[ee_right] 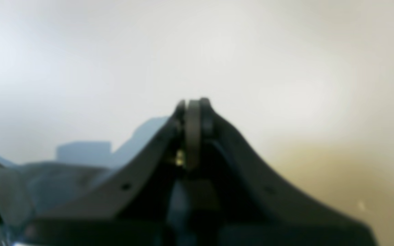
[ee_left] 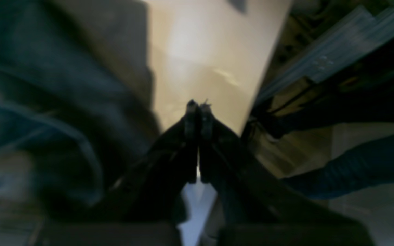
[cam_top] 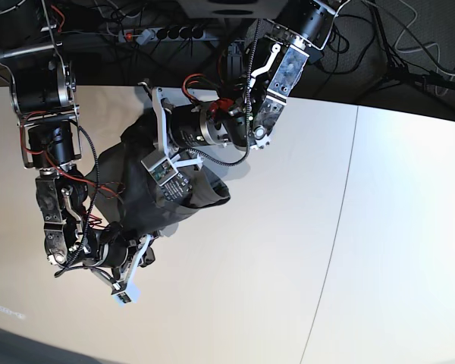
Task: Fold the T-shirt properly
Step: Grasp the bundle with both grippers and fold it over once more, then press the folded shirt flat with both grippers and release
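Bunching at the table's [cam_top: 288,250] far left, the T-shirt [cam_top: 140,201] awaits spreading; left gripper [ee_left: 198,106] and right gripper [ee_right: 193,102] both clenched, holding the cloth.

The base camera hung high above the table [cam_top: 379,227] and looked almost straight down, far enough off to take in both arms and the dark T-shirt [cam_top: 148,193] bunched between them. Each wrist camera rode just behind its own fingers and looked out along them, very close and blurred. The left wrist view faced past the left gripper [ee_left: 198,107] across the pale tabletop [ee_left: 204,58] to its edge, cloth [ee_left: 46,102] filling its left side. The right wrist view looked over the right gripper [ee_right: 193,106] at bare tabletop [ee_right: 251,61], cloth [ee_right: 46,181] low at left. All three shared shirt and table.
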Robot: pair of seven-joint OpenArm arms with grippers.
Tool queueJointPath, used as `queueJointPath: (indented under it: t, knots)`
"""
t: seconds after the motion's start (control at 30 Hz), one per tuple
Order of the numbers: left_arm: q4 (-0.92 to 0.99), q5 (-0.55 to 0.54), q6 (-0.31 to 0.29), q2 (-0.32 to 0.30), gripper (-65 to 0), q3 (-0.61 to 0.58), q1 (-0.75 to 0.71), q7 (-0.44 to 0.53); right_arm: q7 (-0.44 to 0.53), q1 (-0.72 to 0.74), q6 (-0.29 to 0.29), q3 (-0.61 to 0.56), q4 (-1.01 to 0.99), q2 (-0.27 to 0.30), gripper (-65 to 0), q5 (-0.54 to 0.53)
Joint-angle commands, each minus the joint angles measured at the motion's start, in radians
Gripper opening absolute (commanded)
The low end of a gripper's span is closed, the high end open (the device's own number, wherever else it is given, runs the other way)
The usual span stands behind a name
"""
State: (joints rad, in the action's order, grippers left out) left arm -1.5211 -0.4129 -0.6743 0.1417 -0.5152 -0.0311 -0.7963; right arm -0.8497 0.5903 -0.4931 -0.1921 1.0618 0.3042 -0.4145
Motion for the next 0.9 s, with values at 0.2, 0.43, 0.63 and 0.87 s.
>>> queueJointPath:
  t: [0.2,0.43,0.63,0.87]
  knots:
    - [0.088,0.045,-0.024,0.005,-65.0,0.000,0.081,0.026,-0.037,0.027,-0.035,0.006,0.013,0.059,-65.0,-0.087]
    - [0.096,0.046,-0.024,-0.128,-65.0,0.011,0.100,0.038,-0.154,-0.023,-0.039,0.006,0.013,0.140,-65.0,-0.250]
    - [0.127,0.093,-0.024,-0.209,-65.0,0.011,0.175,0.104,-0.181,-0.118,-0.047,0.007,0.022,0.233,-65.0,-0.399]
    - [0.295,0.097,-0.024,-0.208,-65.0,0.011,0.333,0.135,-0.251,-0.250,-0.072,0.010,0.093,0.298,-65.0,-0.517]
